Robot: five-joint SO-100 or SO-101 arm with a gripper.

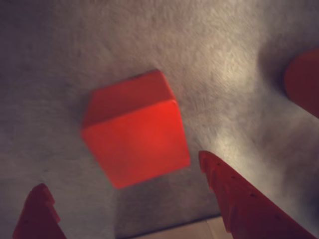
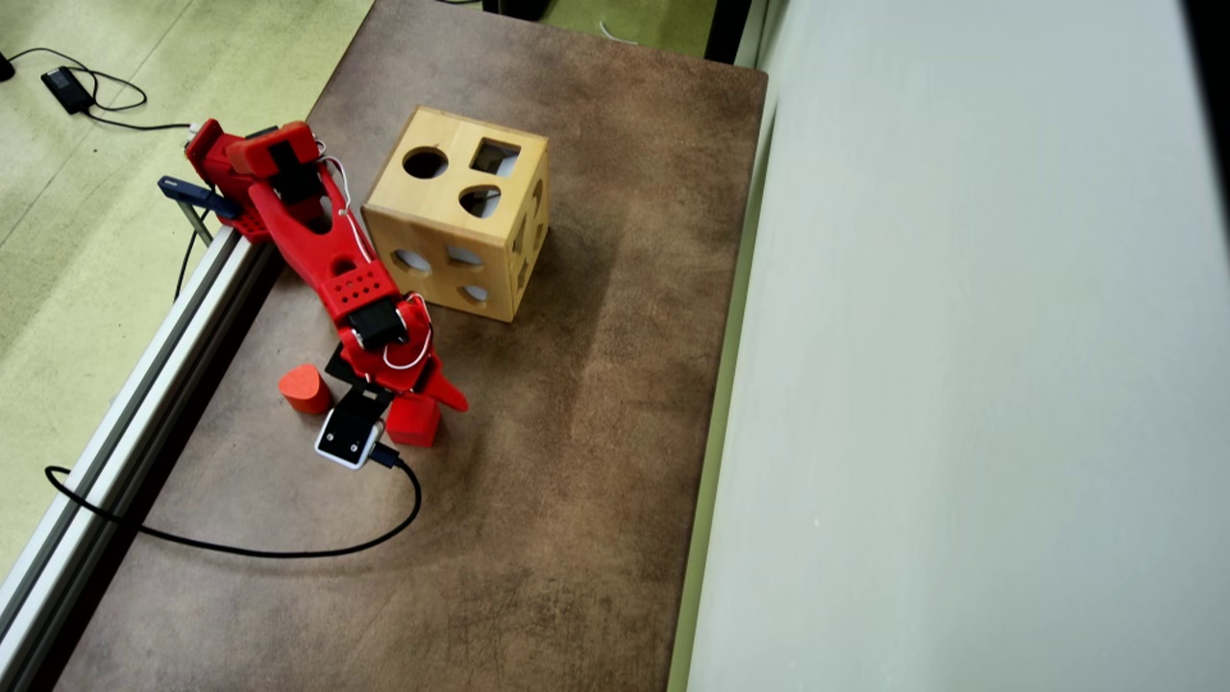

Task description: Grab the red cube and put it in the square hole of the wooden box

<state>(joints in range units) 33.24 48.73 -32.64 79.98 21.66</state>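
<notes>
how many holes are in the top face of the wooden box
3 in the wooden box top, seen in the overhead view: a round hole at upper left, the square hole at upper right, and a teardrop-shaped hole below it. Other faces have cut-outs too.

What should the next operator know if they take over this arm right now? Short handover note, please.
Gripper: open, empty, fingers apart on either side of the red cube without touching it.
Red cube: on the brown mat, below the wooden box in the overhead view.
Rounded red block: left of the arm there; leave it.
Square hole: on the box top, empty as far as visible.
Done: approach only.
Left: close, lift, carry, drop in.
</notes>
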